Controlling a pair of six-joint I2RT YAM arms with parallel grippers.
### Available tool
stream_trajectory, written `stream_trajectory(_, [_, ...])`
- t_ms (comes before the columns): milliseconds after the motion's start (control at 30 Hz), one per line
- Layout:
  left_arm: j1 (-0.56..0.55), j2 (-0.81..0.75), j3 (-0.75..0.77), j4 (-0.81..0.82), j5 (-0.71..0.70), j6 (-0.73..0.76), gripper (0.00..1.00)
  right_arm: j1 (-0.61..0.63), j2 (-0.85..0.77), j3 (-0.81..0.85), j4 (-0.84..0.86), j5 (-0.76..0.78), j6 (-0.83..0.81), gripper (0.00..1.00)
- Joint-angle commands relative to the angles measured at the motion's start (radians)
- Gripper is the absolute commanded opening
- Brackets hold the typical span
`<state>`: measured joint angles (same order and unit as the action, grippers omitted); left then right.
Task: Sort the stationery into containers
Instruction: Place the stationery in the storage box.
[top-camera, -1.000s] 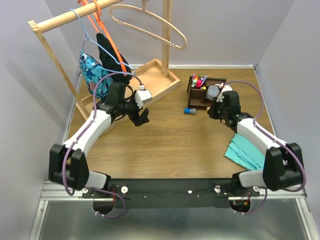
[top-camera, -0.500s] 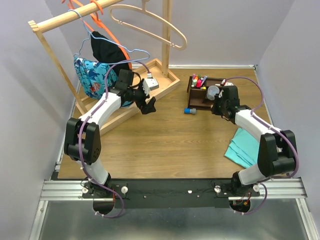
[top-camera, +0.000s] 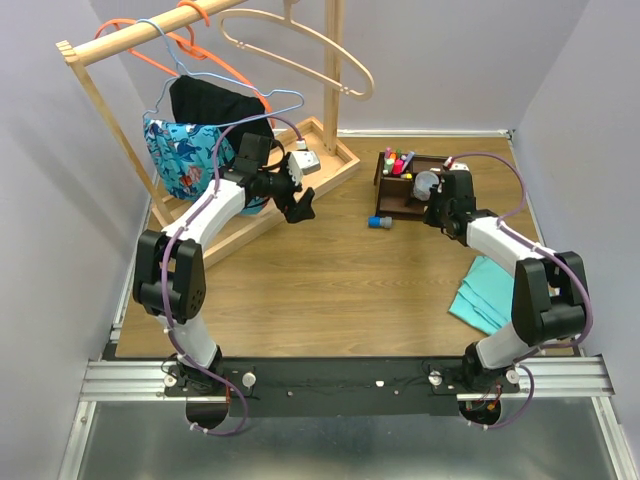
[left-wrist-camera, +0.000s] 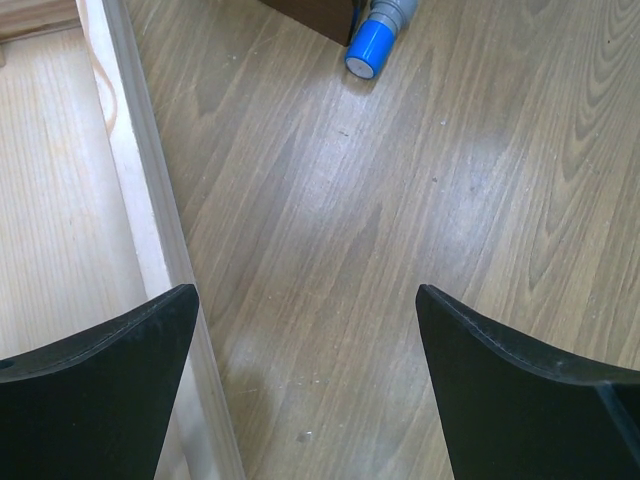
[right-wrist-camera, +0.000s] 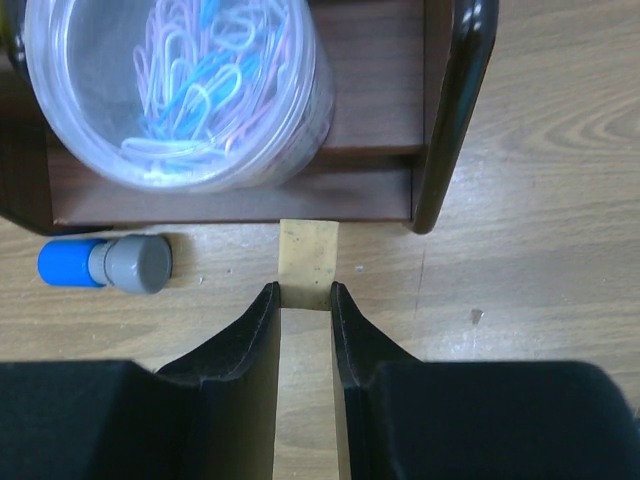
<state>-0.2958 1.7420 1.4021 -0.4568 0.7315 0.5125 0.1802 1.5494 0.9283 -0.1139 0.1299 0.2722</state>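
Observation:
My right gripper (right-wrist-camera: 305, 290) is shut on a tan eraser block (right-wrist-camera: 308, 258), holding it just in front of the dark brown organizer (right-wrist-camera: 442, 120). A clear round cup (right-wrist-camera: 175, 90) full of pastel paper clips stands in the organizer's near compartment. A blue-capped grey marker (right-wrist-camera: 105, 263) lies on the table left of the eraser. In the top view the right gripper (top-camera: 437, 210) sits against the organizer (top-camera: 392, 203), where coloured pens (top-camera: 400, 162) stand at the back. My left gripper (left-wrist-camera: 305, 300) hangs open and empty over bare wood beside the pale tray edge (left-wrist-camera: 150, 230), the marker (left-wrist-camera: 375, 40) far ahead.
A wooden clothes rack (top-camera: 110, 42) with hangers and hanging garments (top-camera: 200, 140) fills the back left, its pale base tray (top-camera: 330, 175) below. A folded teal cloth (top-camera: 490, 295) lies at the right. Purple walls close in the sides.
The left arm has swung back toward the rack and its jaws have opened wide. The garments on the hangers have shifted. The right gripper has brought the eraser lower and closer to the organizer.

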Motion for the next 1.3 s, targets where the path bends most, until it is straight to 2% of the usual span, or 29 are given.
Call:
stream_trajectory(0, [0.000,0.022,0.026,-0.016,0.037,0.012,0.99,-0.002,0.038,0.007,0.074,0.074,-0.019,0.13])
stream_trajectory(733, [-0.006,0.028,0.017,-0.009,0.054,-0.008,0.99,-0.004,0.093,0.004,0.166,0.103,-0.077,0.14])
stream_trajectory(933, [-0.011,0.033,0.017,-0.011,0.052,-0.009,0.99,-0.002,0.115,0.006,0.192,0.106,-0.084,0.21])
stream_trajectory(1100, [-0.016,0.034,0.015,-0.003,0.054,-0.016,0.99,-0.002,0.124,0.009,0.203,0.108,-0.090,0.23])
stream_trajectory(1167, [-0.016,0.034,0.015,-0.005,0.054,-0.014,0.99,-0.002,0.123,0.006,0.201,0.108,-0.091,0.30])
stream_trajectory(1200, [-0.016,0.034,0.014,-0.003,0.054,-0.015,0.99,-0.002,0.123,0.004,0.201,0.112,-0.091,0.42])
stream_trajectory(1267, [-0.016,0.033,0.014,-0.005,0.055,-0.012,0.99,-0.002,0.112,0.003,0.201,0.112,-0.093,0.48])
